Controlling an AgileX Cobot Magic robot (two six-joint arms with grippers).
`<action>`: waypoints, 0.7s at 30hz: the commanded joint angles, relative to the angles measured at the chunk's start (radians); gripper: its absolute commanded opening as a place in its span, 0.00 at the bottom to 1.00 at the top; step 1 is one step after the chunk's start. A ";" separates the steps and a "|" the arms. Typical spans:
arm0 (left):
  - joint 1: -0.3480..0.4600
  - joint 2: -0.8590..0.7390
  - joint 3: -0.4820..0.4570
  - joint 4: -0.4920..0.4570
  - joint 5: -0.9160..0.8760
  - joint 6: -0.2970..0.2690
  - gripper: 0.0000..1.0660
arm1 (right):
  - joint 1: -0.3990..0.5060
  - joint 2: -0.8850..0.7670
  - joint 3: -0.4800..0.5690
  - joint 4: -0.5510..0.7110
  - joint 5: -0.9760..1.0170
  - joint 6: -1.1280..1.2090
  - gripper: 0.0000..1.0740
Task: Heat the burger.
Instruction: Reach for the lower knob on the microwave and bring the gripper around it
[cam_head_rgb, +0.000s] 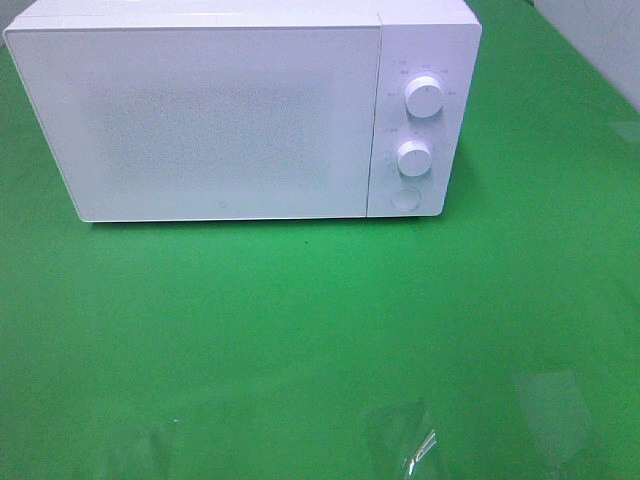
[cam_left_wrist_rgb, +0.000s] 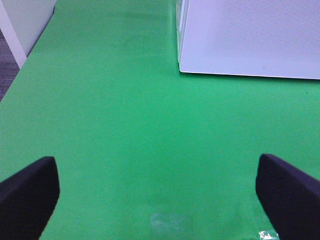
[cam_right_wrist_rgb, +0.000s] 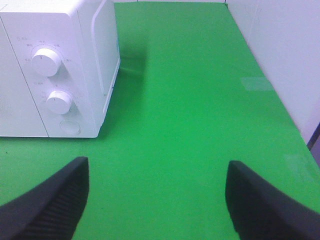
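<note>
Burger not in view | left pincer (cam_left_wrist_rgb: 157, 200) open, empty | right pincer (cam_right_wrist_rgb: 157, 202) open, empty

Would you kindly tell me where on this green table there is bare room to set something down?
The broad stretch of table in front of the microwave is bare, down to the clear film near the front edge. A strip is free between the microwave's knob side and the white wall. Nothing looks crowded; the microwave fills the back.
</note>
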 joint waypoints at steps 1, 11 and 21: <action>0.003 -0.017 0.001 -0.009 -0.016 0.001 0.94 | -0.006 0.035 0.032 0.000 -0.112 -0.015 0.68; 0.003 -0.017 0.001 -0.009 -0.016 0.001 0.94 | -0.006 0.215 0.137 0.000 -0.513 -0.015 0.68; 0.003 -0.017 0.001 -0.009 -0.016 0.001 0.94 | -0.006 0.419 0.140 0.001 -0.778 -0.015 0.68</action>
